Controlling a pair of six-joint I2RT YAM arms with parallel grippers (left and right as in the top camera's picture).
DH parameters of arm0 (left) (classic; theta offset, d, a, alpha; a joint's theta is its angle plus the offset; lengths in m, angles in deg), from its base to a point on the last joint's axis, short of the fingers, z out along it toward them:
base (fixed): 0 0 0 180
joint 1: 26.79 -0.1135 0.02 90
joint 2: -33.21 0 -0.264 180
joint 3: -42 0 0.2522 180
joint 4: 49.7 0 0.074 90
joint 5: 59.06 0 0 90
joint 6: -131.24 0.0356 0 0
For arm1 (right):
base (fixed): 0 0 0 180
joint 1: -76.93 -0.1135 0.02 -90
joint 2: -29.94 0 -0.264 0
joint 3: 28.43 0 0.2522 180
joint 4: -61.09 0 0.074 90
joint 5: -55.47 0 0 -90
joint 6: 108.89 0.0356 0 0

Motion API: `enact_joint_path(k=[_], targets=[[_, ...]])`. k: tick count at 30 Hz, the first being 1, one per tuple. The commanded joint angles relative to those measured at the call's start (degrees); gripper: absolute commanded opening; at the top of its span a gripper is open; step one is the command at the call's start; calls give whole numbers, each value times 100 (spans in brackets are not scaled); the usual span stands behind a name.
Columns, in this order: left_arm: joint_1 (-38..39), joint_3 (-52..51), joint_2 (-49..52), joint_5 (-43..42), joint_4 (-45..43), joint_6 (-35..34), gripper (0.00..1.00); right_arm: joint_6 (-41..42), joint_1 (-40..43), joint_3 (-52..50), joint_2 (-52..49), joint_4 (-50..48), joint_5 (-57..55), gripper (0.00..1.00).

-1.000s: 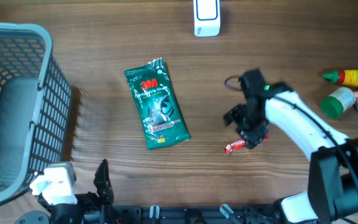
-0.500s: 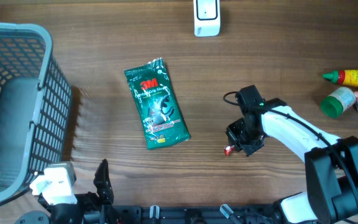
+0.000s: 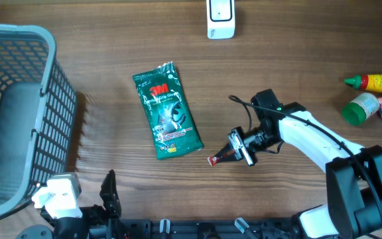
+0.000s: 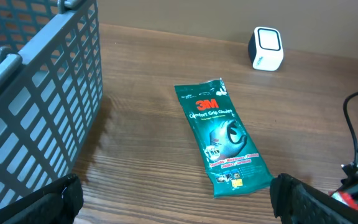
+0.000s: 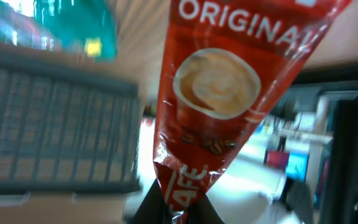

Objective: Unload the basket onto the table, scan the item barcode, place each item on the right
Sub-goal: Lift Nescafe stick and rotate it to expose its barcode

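- The grey basket [image 3: 18, 113] fills the left edge, right beside my left claw.
- The green glove pack [image 3: 168, 111] lies flat between the basket and my right claw [image 3: 236, 150], near it but apart.
- My left claw [image 4: 176, 186] sits at the near edge, spread wide and empty.
- The white scanner [image 3: 220, 18] stands at the far edge, with bare wood between us.
- A sauce bottle [image 3: 377, 82] and a green-capped jar [image 3: 359, 109] crowd the right edge.
- The red coffee sachet [image 3: 216, 159] is pinched in my right claw's closed fingers, poking toward the pack's near corner.

Brown wood-grain table [image 3: 297, 79]
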Motion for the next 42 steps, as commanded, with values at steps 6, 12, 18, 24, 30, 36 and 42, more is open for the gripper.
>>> enact_joint_path(k=[6,12,18,24,30,36,42], targets=[[-31,4,-35,-68,-20,-76,100,337,-2,101,-17,-1187,1665,5],[-31,4,-35,-66,-20,-76,100,3003,-17,98,-15,-841,1963,4],[-31,4,-35,-68,-20,-76,100,4470,234,120,-44,-1121,1961,4],[-31,4,-35,-68,-20,-76,100,4470,1346,125,-297,1075,2068,4],[-31,4,-35,-68,-20,-76,100,4468,1569,122,-352,1873,1657,4],[-31,4,-35,-68,-20,-76,100,4470,1569,122,-352,1862,1003,4],[-31,4,-35,-66,-20,-76,100,4468,1569,122,-352,1843,831,4]])
